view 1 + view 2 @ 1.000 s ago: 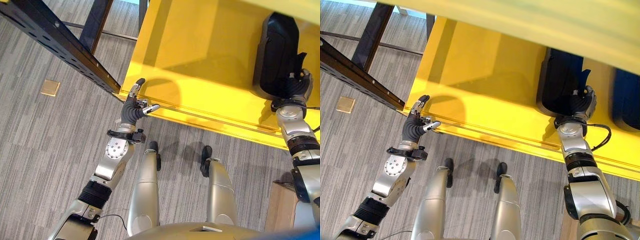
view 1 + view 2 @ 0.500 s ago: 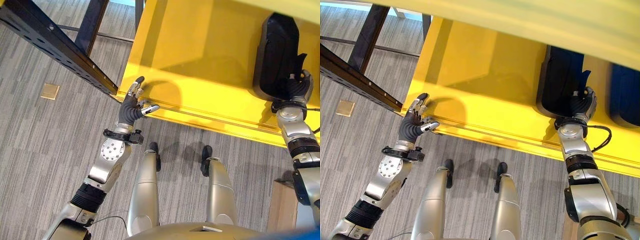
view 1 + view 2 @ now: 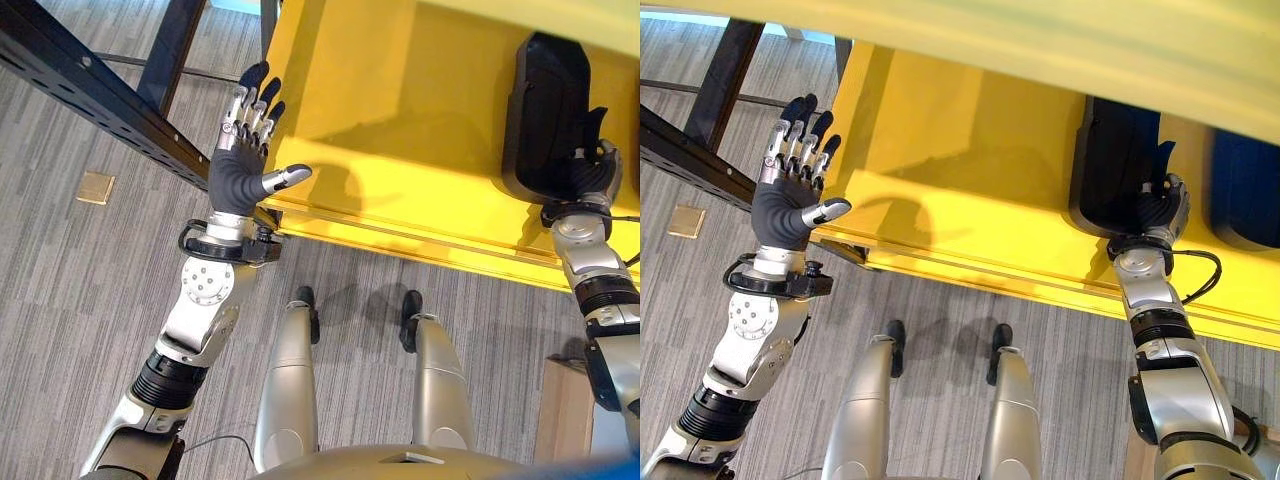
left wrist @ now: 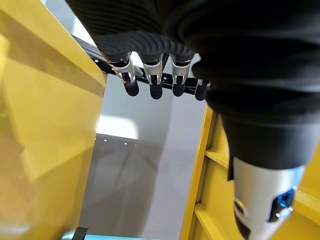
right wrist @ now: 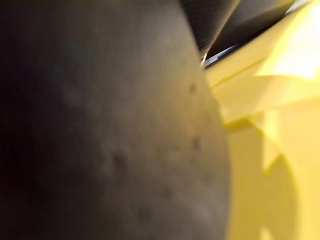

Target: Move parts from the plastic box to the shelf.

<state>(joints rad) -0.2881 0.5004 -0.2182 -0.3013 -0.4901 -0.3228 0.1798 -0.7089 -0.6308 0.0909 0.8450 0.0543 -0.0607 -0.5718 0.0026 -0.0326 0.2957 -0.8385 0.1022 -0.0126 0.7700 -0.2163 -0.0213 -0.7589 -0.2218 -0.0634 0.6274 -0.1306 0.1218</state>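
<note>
Holding my left robot hand [image 3: 240, 165] spread by the yellow shelf [image 3: 400, 150] edge; my right robot hand [image 3: 1160, 215] grips a black part [image 3: 548, 110], fingers curled round it.

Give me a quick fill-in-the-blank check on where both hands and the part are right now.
1. The left hand is raised with its fingers spread ____.
2. The right hand is at the black part, which lies on the ____ shelf.
3. The left hand holds ____.
4. The dark beam runs on the robot's ____ side of the shelf.

Missing words: open; yellow; nothing; left
</note>
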